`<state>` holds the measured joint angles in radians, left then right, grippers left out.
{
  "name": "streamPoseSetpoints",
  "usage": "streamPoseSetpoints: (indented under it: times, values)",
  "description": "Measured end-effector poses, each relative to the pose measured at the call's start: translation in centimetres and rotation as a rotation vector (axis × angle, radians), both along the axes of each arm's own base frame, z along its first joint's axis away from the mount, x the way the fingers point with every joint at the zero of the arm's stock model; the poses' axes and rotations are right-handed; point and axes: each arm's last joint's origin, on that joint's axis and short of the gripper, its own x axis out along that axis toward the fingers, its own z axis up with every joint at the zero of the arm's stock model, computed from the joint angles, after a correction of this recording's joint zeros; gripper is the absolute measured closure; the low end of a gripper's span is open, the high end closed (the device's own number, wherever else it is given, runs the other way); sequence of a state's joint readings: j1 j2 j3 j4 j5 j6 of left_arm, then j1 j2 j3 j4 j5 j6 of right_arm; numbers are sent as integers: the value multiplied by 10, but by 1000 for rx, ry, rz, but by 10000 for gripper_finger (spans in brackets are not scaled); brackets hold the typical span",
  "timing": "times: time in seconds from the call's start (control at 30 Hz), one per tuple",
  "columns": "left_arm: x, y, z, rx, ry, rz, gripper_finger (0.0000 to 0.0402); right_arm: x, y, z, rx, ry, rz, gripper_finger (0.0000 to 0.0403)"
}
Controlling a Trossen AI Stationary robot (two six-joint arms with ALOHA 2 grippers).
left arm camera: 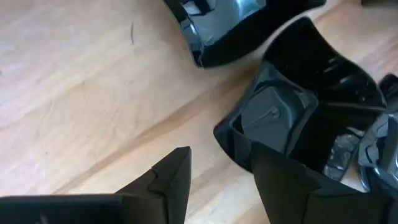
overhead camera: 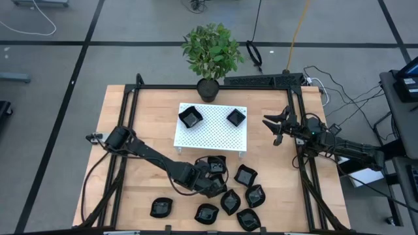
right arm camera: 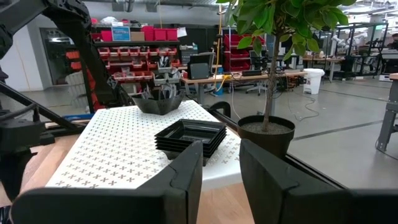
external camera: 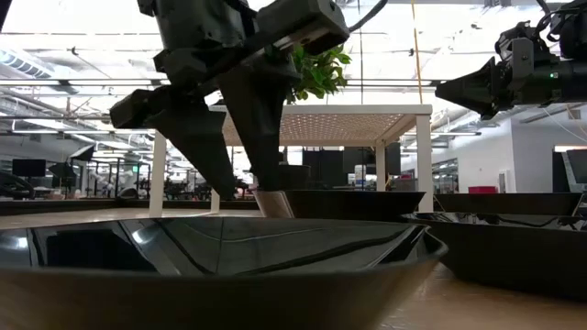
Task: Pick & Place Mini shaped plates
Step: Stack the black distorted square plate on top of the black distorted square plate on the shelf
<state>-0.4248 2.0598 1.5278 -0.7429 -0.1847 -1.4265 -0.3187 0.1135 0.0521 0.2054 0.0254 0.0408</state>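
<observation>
Low over the near edge of the wooden worktop (overhead camera: 137, 124), our left jaws (overhead camera: 214, 185) stand parted and empty above the cluster of mini shaped plates (overhead camera: 236, 202). In the left wrist view one finger (left arm camera: 283, 186) hangs over the rim of the nearest black plate (left arm camera: 311, 130) and the other finger (left arm camera: 165, 186) over bare wood, so the plate's wall sits between them and the plate's body lies off to one side. We judge the next move a short drop to pinch that rim. Farther back, several plates (overhead camera: 191, 117) already rest on the white perforated platform (overhead camera: 212, 134). The right jaws (overhead camera: 277, 127) wait beside that platform, parted and holding nothing, well apart from the cluster, so our left arm is clearly nearer.
</observation>
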Motion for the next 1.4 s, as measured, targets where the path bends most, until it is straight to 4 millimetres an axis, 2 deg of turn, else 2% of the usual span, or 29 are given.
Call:
streamPoseSetpoints:
  times: [0.23, 0.83, 1.4]
  values:
    - [1, -1, -1, -5, -11, -1, 218, 0, 0, 0, 0, 0, 0, 309]
    - [4, -2, -6, -15, -9, -21, 220, 0, 0, 0, 0, 0, 0, 309]
    - [2, -1, -12, -24, -8, -35, 340, 0, 0, 0, 0, 0, 0, 307]
